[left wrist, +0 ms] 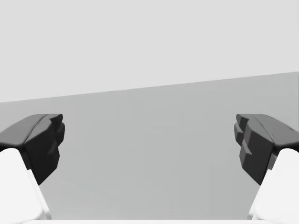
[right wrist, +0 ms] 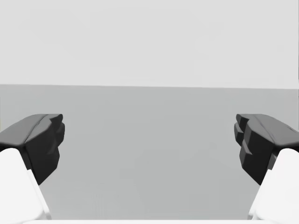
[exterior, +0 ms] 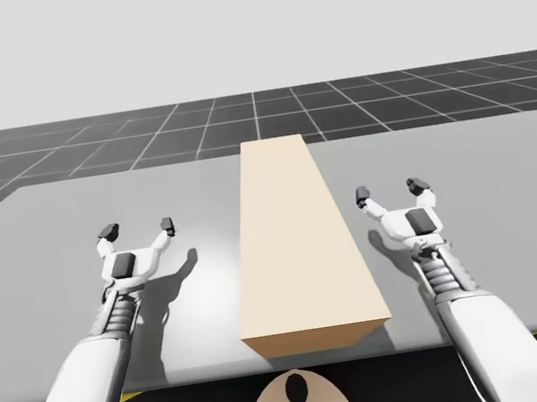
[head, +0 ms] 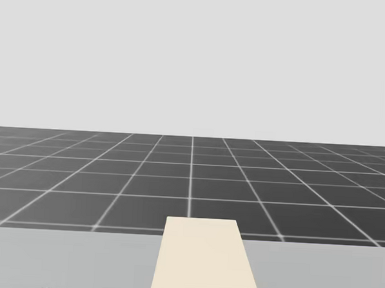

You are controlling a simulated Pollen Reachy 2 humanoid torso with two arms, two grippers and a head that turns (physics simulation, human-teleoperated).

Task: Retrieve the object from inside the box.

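- The tan box (exterior: pixel 301 247) shows me only a plain top face and its near end, so whatever it holds is hidden.
- In the head view, its near end is cut off.
- Its long axis runs near to far along the middle of the worktop (exterior: pixel 74 250).
- My left hand (exterior: pixel 137 229) sits left of it and my right hand (exterior: pixel 388 189) right of it. Neither touches it, and both have their fingers spread wide.

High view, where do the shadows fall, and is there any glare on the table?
High view: a soft shadow lies on the table beside my left tool, on the side toward the box; the box's near face is darker than its top; there is glare on the table between my left tool and the box. Left wrist view: flat, even grey.
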